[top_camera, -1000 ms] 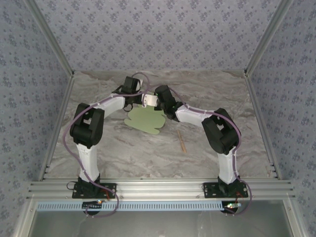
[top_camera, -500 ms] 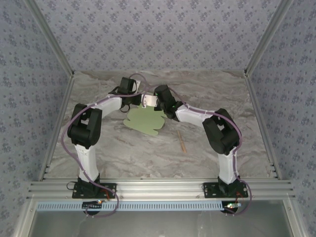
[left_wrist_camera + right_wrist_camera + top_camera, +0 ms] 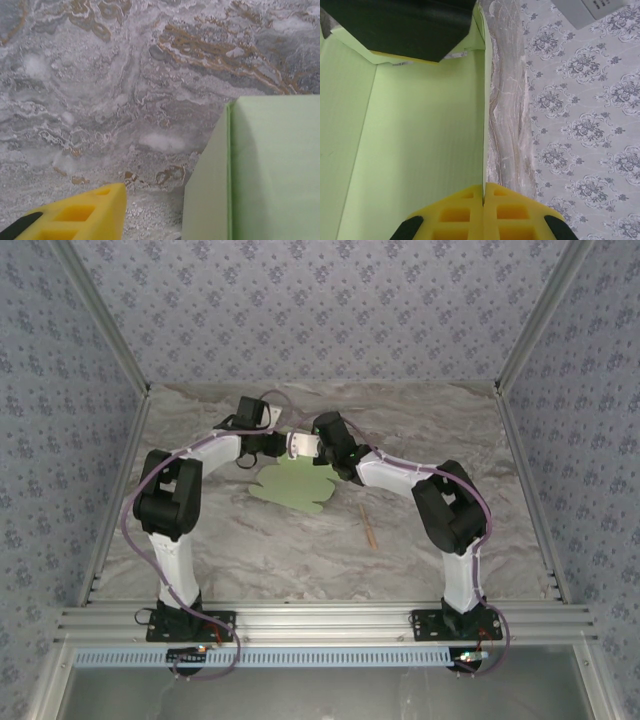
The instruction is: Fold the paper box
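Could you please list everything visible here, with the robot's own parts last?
paper box: one, pale green, mid-table between the wrists, one panel raised.
wooden stick: one, tan, flat on the table right of the box.
table: one, grey marble pattern, under everything.
walls: three, blue-grey floral, around the table.
arms: two, white and black, bases at near edge.
left fingers: yellow, open around the box's raised panel.
right fingers: yellow, pinching a raised panel's edge.

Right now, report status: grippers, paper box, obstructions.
Right gripper shut on paper box wall. Left gripper open around it. One wall raised, rest flat. Wooden stick lies clear.
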Robot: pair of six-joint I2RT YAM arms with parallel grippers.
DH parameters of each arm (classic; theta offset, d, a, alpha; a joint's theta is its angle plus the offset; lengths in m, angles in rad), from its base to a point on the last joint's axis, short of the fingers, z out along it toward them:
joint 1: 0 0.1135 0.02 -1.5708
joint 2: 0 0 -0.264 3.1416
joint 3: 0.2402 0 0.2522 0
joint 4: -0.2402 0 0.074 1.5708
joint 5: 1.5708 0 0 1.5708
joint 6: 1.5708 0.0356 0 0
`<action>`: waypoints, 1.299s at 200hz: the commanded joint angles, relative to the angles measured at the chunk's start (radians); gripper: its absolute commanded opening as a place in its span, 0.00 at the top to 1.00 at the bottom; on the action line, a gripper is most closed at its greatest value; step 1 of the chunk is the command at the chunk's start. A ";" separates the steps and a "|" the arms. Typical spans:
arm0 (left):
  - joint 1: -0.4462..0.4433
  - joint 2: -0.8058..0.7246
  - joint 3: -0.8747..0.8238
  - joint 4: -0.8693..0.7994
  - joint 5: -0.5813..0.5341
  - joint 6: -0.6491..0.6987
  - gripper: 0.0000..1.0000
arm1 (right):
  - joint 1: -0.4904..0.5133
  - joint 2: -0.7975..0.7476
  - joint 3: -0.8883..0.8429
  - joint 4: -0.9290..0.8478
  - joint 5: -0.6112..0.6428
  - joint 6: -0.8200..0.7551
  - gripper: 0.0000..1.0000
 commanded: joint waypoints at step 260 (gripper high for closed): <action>0.047 0.042 0.040 0.081 0.208 -0.051 0.67 | -0.003 -0.058 0.027 -0.063 -0.004 -0.009 1.00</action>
